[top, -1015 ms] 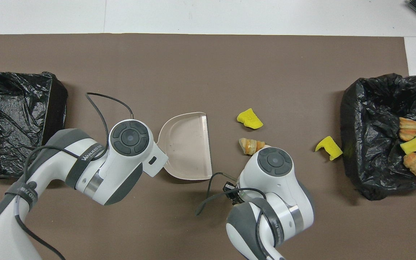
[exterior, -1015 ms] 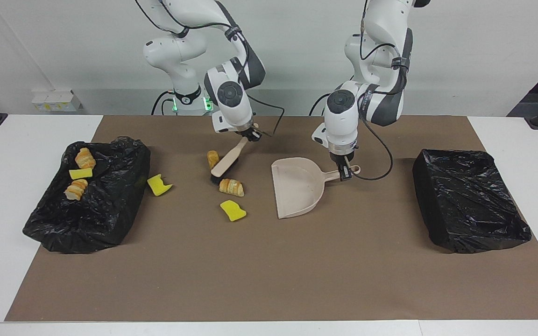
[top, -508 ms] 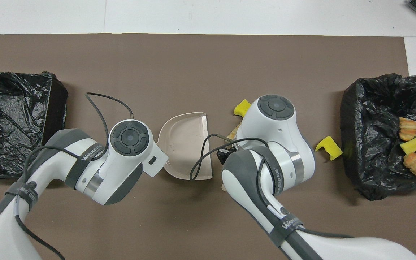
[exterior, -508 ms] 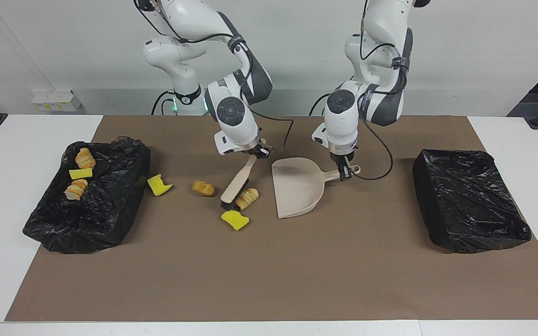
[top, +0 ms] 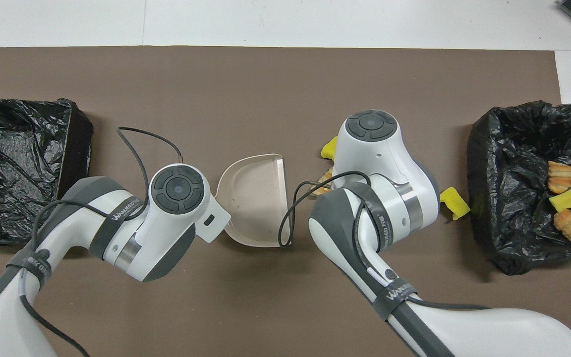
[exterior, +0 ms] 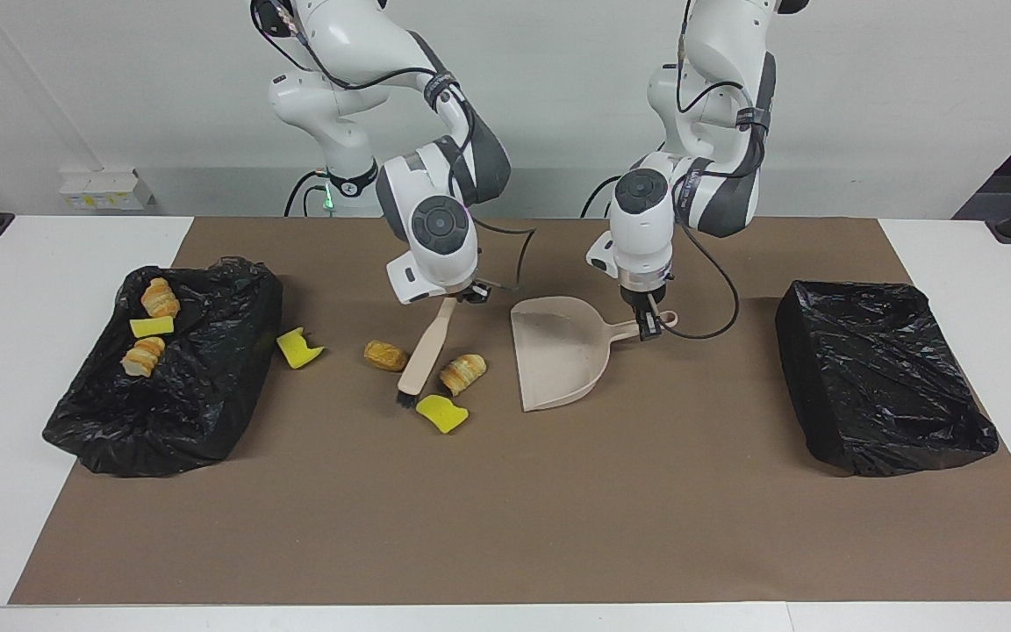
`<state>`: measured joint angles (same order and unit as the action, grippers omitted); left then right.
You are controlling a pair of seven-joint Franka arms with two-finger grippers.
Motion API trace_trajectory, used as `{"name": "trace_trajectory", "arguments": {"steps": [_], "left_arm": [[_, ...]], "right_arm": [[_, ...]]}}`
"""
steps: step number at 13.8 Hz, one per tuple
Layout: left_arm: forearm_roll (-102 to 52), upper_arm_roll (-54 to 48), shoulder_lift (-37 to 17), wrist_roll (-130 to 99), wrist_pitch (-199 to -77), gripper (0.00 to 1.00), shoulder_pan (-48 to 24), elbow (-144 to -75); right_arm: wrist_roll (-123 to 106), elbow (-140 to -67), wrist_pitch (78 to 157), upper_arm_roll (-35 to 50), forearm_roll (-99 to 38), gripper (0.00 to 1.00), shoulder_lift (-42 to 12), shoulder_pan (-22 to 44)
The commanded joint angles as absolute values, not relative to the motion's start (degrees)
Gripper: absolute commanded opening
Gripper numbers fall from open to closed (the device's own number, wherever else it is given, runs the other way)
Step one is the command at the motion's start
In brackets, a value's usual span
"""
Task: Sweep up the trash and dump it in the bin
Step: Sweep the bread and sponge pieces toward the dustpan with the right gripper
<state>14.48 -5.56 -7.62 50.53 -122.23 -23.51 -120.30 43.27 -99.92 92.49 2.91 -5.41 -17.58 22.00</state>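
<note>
On the brown mat (exterior: 505, 509), read across the facing view from the right arm's end: a black-lined bin (exterior: 163, 439) already holds three scraps, two pastry pieces (exterior: 160, 298) and one sponge piece (exterior: 152, 326). Just beside that bin lies a yellow sponge (exterior: 299, 348), loose on the mat. Next, a bread piece (exterior: 385, 355), then the brush (exterior: 422, 355), its handle pinched tight in the right gripper (exterior: 462, 298), bristles down at the mat. Close by the bristles sit a pastry (exterior: 462, 373) and a yellow sponge (exterior: 441, 412), both between brush and dustpan (exterior: 558, 355). Left gripper (exterior: 648, 323) is clamped on the dustpan handle, pan empty, mouth facing the scraps. A second bin (exterior: 883, 377) at the left arm's end looks empty. Count: two bins, one brush, one dustpan, seven scraps (three binned, four loose). Risks, as judged: the bread piece lies on the wrong side of the brush, so a stroke toward the pan would leave it; the yellow sponge beside the bin is well apart and needs its own pass. The light sponge could skid past the pan's lip or roll under it if the pan edge is not flat on the mat. The pastry may roll sideways off the bristles.
</note>
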Motion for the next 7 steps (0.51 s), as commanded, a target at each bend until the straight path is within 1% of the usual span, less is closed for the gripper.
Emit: {"name": "trace_trajectory", "arguments": {"steps": [1,4,5,6,7], "left_arm": [[15.82,-5.19,-5.8,49.57,-123.31,0.0,-23.47,-122.52],[15.82,-5.19,-5.8,49.57,-123.4,0.0,-23.38,-122.61],[15.82,-5.19,-5.8,49.57,-123.75,0.0,-23.38,-122.61],[15.82,-5.19,-5.89,49.48,-123.92,0.0,-23.29,-122.52],[15.82,-5.19,-5.89,49.48,-124.01,0.0,-23.29,-122.52]], "right_arm": [[37.19,-100.97,85.63,3.16,-3.08,0.0,-15.31,18.21],[36.65,-109.22,84.03,3.16,-1.06,0.0,-8.55,15.04],[36.22,-114.29,84.89,3.16,-1.05,0.0,-5.92,14.51],[35.08,-119.91,88.82,3.16,-0.97,0.0,-3.19,13.54],[32.46,-125.71,94.6,3.25,-0.97,0.0,-0.47,13.1]]}}
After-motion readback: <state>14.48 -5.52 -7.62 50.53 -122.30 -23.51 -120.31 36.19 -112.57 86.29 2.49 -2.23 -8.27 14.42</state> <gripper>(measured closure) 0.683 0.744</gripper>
